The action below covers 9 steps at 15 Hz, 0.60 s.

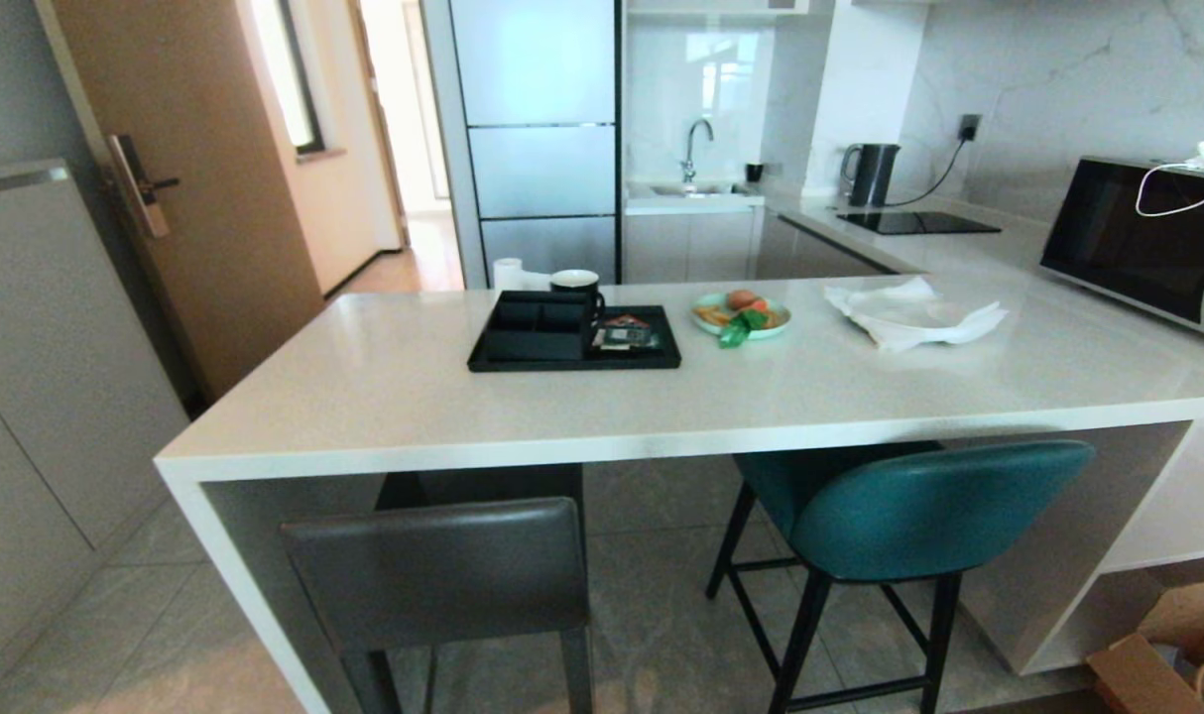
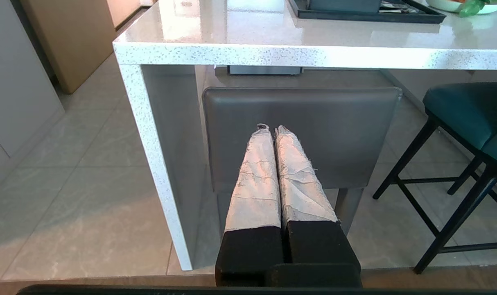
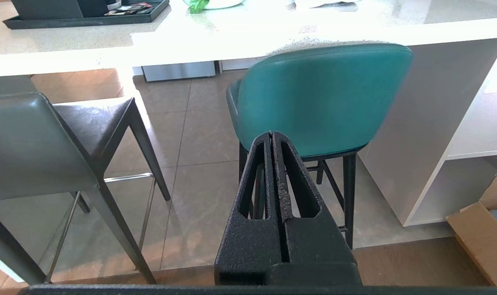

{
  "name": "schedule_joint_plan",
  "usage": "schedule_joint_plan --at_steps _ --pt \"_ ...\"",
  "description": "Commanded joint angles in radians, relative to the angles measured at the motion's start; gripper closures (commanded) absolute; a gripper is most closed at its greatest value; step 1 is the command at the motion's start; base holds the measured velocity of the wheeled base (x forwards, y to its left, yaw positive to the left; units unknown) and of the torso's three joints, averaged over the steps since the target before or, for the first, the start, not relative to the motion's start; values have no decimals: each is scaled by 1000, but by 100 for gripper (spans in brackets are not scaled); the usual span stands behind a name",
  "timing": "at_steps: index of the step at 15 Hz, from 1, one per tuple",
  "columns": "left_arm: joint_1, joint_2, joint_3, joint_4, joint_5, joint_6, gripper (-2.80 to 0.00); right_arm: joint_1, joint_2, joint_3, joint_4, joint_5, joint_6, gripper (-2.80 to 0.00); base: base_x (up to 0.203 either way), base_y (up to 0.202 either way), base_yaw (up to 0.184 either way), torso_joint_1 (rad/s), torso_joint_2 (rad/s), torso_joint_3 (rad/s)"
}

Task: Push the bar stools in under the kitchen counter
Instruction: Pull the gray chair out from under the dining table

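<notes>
Closest to the camera, the dark grey stool (image 1: pixel 433 575) is standing at 7 o'clock, its backrest sticking out past the surface (image 1: pixel 384 397) edge; the teal stool (image 1: pixel 909 516) at 5 o'clock is sitting partly under. Left pincer (image 2: pixel 272 130), closed and empty, is pointing straight at the grey backrest, so the left arm seems nearer it. Right pincer (image 3: pixel 271 134), likewise closed and empty, is facing the teal back.

Bar stools (image 1: pixel 443 575) on tiled floor (image 1: pixel 652 615)
</notes>
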Motion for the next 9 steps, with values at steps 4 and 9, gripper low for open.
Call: schedule_joint_plan --at_steps 4,9 --pt "0 2 3 -1 0 0 0 0 2 3 -1 -1 0 0 0 0 0 0 0 0" --pt "0 2 3 -1 0 0 0 0 2 3 -1 -1 0 0 0 0 0 0 0 0"
